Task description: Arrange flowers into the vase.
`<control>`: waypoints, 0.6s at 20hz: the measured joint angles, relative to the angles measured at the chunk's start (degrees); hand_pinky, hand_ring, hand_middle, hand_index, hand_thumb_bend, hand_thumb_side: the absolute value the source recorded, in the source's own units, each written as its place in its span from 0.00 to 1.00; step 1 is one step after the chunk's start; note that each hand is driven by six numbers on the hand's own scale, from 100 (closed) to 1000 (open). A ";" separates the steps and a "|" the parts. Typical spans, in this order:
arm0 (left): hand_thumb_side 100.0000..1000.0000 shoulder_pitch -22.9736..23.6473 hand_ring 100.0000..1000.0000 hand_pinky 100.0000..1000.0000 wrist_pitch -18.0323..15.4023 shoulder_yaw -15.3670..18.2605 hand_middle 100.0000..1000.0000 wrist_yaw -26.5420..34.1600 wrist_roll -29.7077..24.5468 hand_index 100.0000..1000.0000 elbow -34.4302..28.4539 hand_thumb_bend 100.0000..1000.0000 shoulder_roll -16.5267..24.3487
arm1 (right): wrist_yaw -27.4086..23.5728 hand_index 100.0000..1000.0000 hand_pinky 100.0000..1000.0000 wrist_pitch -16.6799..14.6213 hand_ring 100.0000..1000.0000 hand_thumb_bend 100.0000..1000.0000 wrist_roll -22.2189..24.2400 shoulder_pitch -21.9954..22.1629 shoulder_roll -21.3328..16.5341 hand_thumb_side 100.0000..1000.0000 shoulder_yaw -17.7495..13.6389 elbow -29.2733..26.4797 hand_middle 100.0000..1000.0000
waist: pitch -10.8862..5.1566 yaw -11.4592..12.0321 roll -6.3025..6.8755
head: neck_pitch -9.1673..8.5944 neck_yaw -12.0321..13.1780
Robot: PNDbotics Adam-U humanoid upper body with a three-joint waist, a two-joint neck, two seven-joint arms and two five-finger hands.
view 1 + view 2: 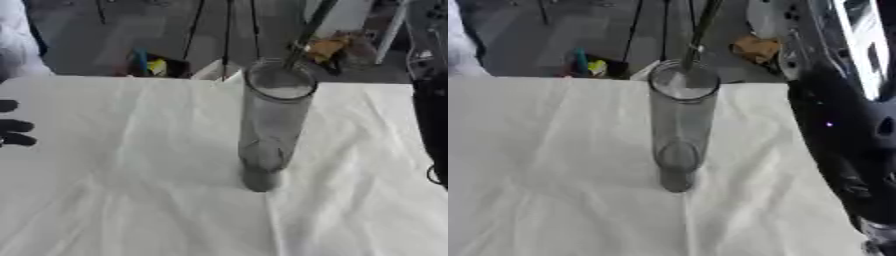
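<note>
Tall clear vase [273, 125] upright on the white cloth [131, 190], well right of the left hand [16, 125] and just left of the right arm [846, 140]. Dark green stem [311, 27] tilted, lower end at the vase's rim on the far side, rising away to the upper right and out of the top edge; bloom not in view. Left hand only as dark fingertips at the left edge of the left eye view, resting apart and straight over the cloth, touching nothing, far from the vase. Right arm a large black and silver mass along the right side of the right eye view, reaching up beyond the vase; right hand itself hidden past the top edge, so cannot tell whether clamped on the stem or not.
</note>
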 measured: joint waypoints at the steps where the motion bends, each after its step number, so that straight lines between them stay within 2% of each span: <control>1: 1.00 0.00 0.58 0.51 0.01 0.00 0.67 0.00 -0.01 0.84 0.00 0.00 -0.09 | 0.21 0.00 0.00 -0.02 0.00 0.00 -0.03 0.13 0.15 0.13 0.01 0.00 0.00 | 0.00 0.05 0.00 | -0.12 -0.01; 12: 1.00 0.01 0.58 0.51 0.02 0.00 0.67 0.00 -0.25 0.84 0.00 0.00 -0.47 | 1.29 0.00 0.00 0.46 0.00 0.00 0.46 1.00 0.72 0.13 0.43 1.61 0.00 | 0.06 0.63 0.00 | -0.23 -0.35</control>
